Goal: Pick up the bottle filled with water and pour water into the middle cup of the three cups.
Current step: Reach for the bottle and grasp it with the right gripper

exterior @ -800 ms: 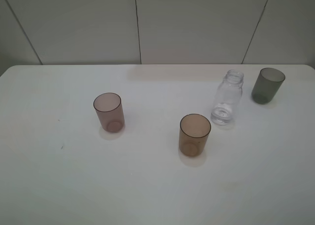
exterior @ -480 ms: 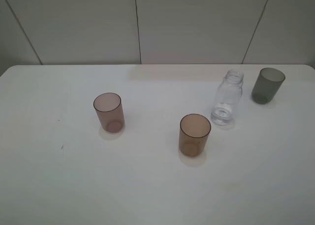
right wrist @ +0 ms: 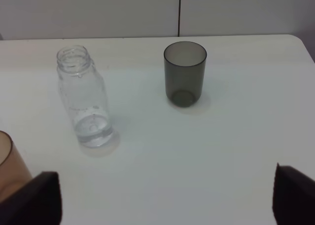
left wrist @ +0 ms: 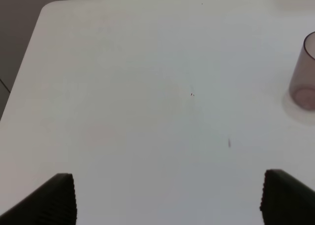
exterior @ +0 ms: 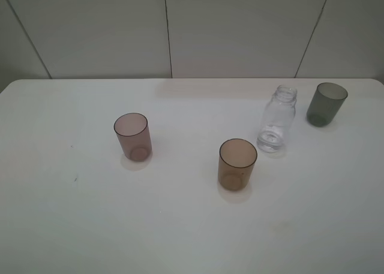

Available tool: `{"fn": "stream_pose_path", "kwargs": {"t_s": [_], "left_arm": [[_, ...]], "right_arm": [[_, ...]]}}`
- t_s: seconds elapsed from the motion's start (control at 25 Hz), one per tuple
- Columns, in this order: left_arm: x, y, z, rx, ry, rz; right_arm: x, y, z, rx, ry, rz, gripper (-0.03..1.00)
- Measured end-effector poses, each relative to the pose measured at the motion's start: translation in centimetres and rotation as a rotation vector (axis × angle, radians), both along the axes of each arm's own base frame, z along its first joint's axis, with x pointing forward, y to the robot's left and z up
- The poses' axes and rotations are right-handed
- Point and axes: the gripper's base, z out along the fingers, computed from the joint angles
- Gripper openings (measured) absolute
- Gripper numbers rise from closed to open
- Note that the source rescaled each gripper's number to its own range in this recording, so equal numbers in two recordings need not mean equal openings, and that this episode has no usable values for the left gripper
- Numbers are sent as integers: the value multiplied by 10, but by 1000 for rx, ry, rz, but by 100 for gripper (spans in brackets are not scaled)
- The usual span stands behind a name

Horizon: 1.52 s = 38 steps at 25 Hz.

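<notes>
The right claw [right wrist: 165, 198] is released, its two dark fingers spread wide with nothing between them. It sits back over the near part of the white bench [exterior: 180, 232]. I judge that the first step, the reach for the bottle, is not yet begun.

Ahead of this claw and well apart from it, a little toward the other arm's side, the small clear plastic bottle [right wrist: 83, 99] with an open threaded neck stands upright. The translucent amber-brown plastic cup [right wrist: 9, 161], the middle one, is nearer to the claw on that same side. The dark grey plastic cup [right wrist: 184, 73] is almost straight ahead.

The next move calls for going forward and closing around the bottle's body without tipping it.

The left claw [left wrist: 170, 198] is released too, and the pinkish-mauve plastic cup [left wrist: 304, 72] stands ahead of it, apart.
</notes>
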Motion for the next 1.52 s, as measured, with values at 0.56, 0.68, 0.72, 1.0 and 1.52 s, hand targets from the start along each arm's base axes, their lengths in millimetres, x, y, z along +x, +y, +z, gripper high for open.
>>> {"fn": "stream_pose_path", "kwargs": {"t_s": [0.56, 0.68, 0.72, 1.0, 1.52], "left_arm": [[0, 0, 0, 0, 0, 0], [0, 0, 0, 0, 0, 0], [0, 0, 0, 0, 0, 0], [0, 0, 0, 0, 0, 0], [0, 0, 0, 0, 0, 0]], "right_arm": [[3, 0, 0, 1, 19, 11, 100], [16, 0, 3, 6, 94, 15, 100], [22, 1, 7, 8, 123, 16, 100], [71, 1, 42, 11, 242, 19, 100], [140, 20, 58, 16, 123, 162, 100]]}}
